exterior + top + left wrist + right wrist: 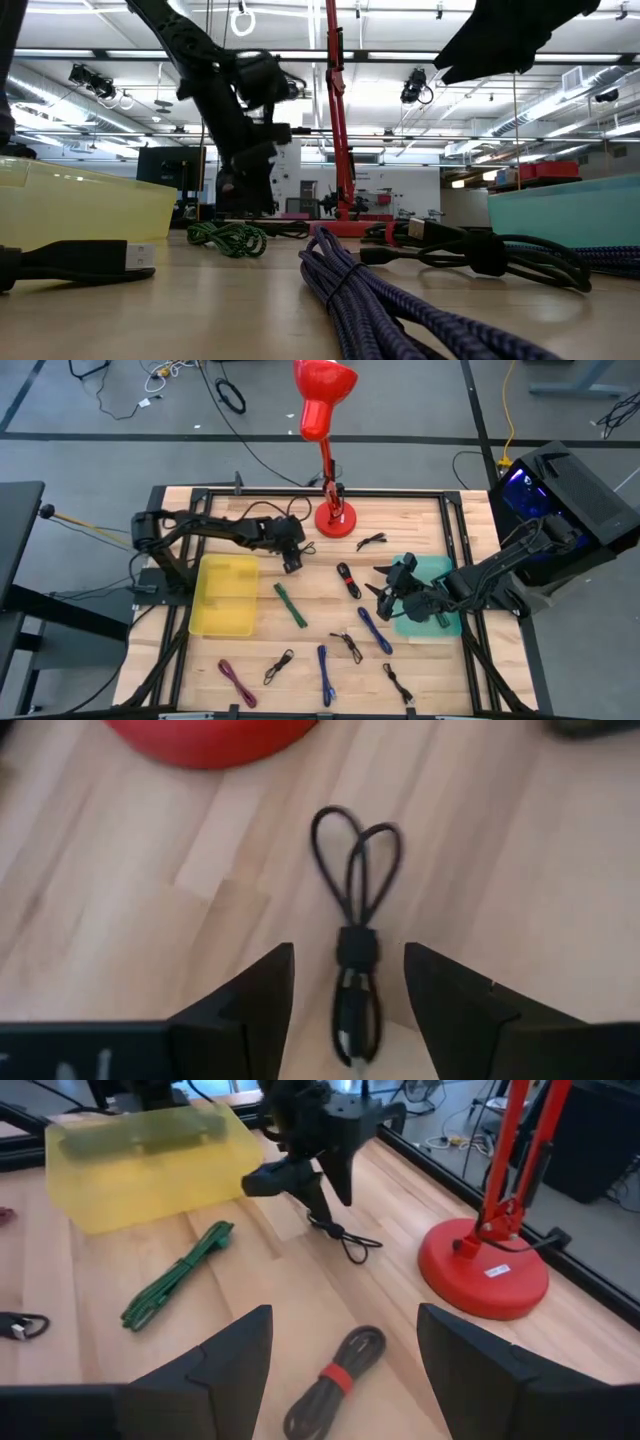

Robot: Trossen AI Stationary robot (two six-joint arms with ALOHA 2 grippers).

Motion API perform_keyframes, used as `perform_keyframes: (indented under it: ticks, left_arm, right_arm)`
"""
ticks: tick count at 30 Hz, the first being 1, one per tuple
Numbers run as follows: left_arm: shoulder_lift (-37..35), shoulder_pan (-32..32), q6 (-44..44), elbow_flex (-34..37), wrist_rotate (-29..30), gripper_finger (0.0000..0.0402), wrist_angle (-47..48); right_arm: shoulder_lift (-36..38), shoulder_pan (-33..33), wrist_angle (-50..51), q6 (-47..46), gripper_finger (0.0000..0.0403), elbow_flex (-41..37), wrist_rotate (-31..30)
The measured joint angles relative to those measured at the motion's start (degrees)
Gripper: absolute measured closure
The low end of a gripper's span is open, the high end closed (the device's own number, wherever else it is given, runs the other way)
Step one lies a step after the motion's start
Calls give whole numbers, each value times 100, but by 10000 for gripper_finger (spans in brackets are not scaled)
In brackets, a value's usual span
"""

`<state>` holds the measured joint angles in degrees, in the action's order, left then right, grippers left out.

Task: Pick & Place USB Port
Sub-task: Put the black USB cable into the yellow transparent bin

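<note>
The step in hand looks like the pick: the left gripper hangs low over a small black cable bundled with a tie, its fingers released and standing either side of the bundle's near end, not yet closed on it. That cable lies on the wooden counter just beside the red lamp base, near the counter's far edge, and the right wrist view shows the left gripper tipped down right above it. The next move would seem to call for a short drop so the fingers straddle the tied middle, then a firm close, then a carry to a bin; the thin loops could slip out if the close lands on the loose end. The yellow bin sits just to the left arm's side and appears empty; the teal bin on the right side shows a dark green item inside, though partly hidden by the right arm. The right gripper waits above the counter next to the teal bin, fingers spread and holding nothing, with a black cable with a red tie below it.
</note>
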<state>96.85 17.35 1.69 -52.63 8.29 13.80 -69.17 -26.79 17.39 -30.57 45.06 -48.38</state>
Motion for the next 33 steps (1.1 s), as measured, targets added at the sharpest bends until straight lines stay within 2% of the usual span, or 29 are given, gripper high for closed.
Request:
perform_keyframes:
  ticks: [6,11,16,19,21,23,24,30,33]
  left_arm:
    - [531,85,-135,-547,87,204,296]
    - [1152,139,-141,-1101,-86,204,862]
    - [1619,138,-240,-1519,250,206,1535]
    - [1636,136,-157,-1541,250,238,1557]
    - [1588,130,-67,-1576,195,289,1580]
    - [1552,115,-56,-1636,207,357,1635]
    - [1517,111,-44,-1648,287,371,1646]
    - [1425,15,104,-2053,988,371,2366]
    - [1329,-75,272,-2186,991,371,2745]
  right_arm:
    - [0,0,14,4,153,-2,0]
    - [0,-2,30,9,153,-2,42]
    - [0,-2,21,68,153,-2,143]
    - [0,-2,19,87,153,-2,146]
    - [0,-2,17,105,153,-2,144]
    - [0,-2,19,107,153,-2,143]
    - [0,-2,17,107,153,-2,142]
    - [0,-2,19,107,153,-2,140]
    - [2,-2,25,107,153,-2,136]
